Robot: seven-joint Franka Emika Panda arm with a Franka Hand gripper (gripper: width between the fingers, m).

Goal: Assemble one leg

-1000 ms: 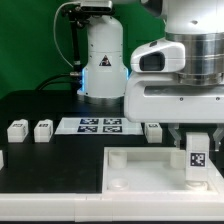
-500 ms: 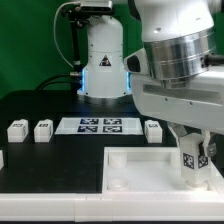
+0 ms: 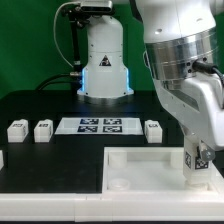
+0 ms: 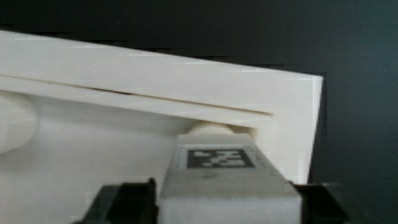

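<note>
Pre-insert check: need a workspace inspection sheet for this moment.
Surface: black table.
Job's things: leg, tag showing, at a corner of the tabletop, next to a socket; cannot tell if it is seated.
Clutter: three spare legs, two on the exterior view's left of the marker board, one on its right.
Gripper: gripper opening around the leg.
Cables: black cable beside the arm base.
Surroundings: green backdrop.
</note>
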